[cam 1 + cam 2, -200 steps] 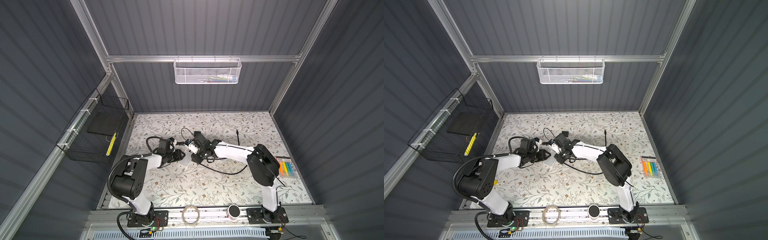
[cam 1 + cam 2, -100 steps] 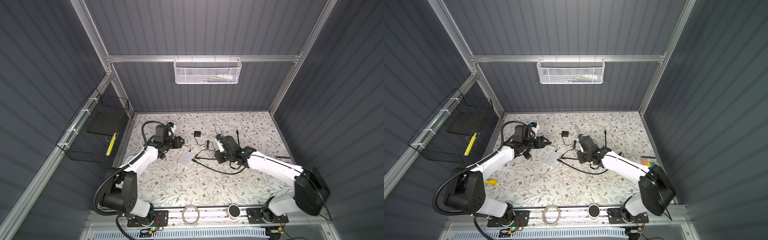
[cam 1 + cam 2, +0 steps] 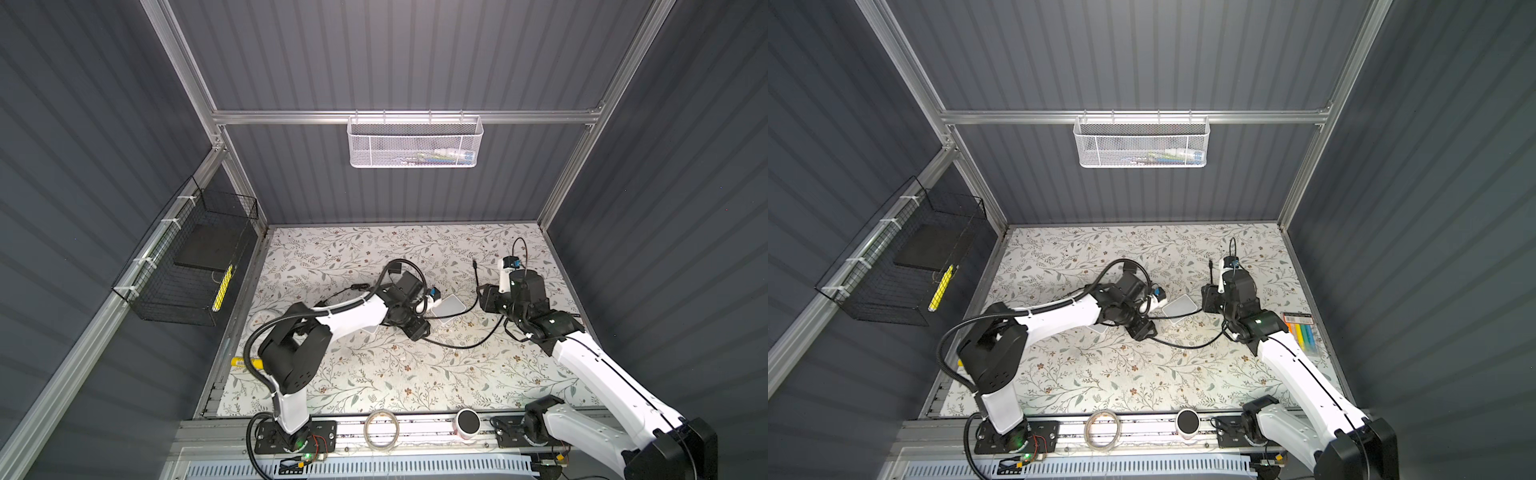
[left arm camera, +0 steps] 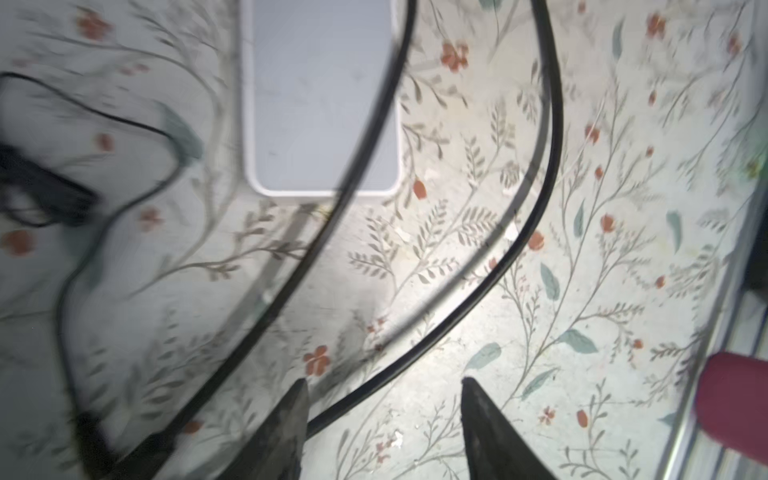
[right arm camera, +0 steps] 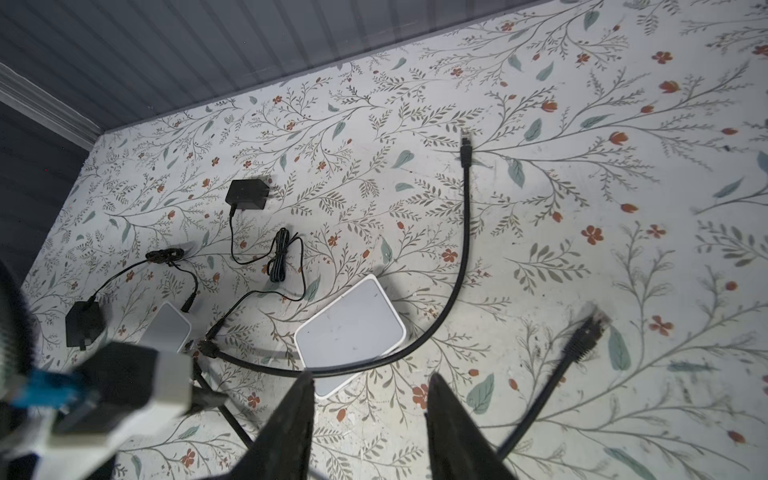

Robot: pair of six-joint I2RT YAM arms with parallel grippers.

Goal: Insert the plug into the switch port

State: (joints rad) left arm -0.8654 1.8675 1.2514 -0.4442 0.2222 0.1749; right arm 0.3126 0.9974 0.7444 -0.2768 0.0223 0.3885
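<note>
Plug (image 5: 589, 323) clear of switch (image 5: 351, 328); cable (image 5: 466, 232) crosses switch edge; bare mat (image 5: 623, 187) beyond.

Your left arm (image 3: 353, 318): rises from its base at front left, elbow folded sharply, white forearm reaching inward toward the middle. Left gripper (image 4: 384, 380) is low and pointing down, jaws apart. Both dark fingers (image 4: 291, 428) show in the wrist view, which is slightly blurred.

Your right arm (image 3: 594, 365): long white link stretched from front right back toward the far side, wrist bent downward. Right gripper (image 5: 371, 375) is carried higher than the left, jaws parted.

In both top views the two grippers are well apart.
</note>
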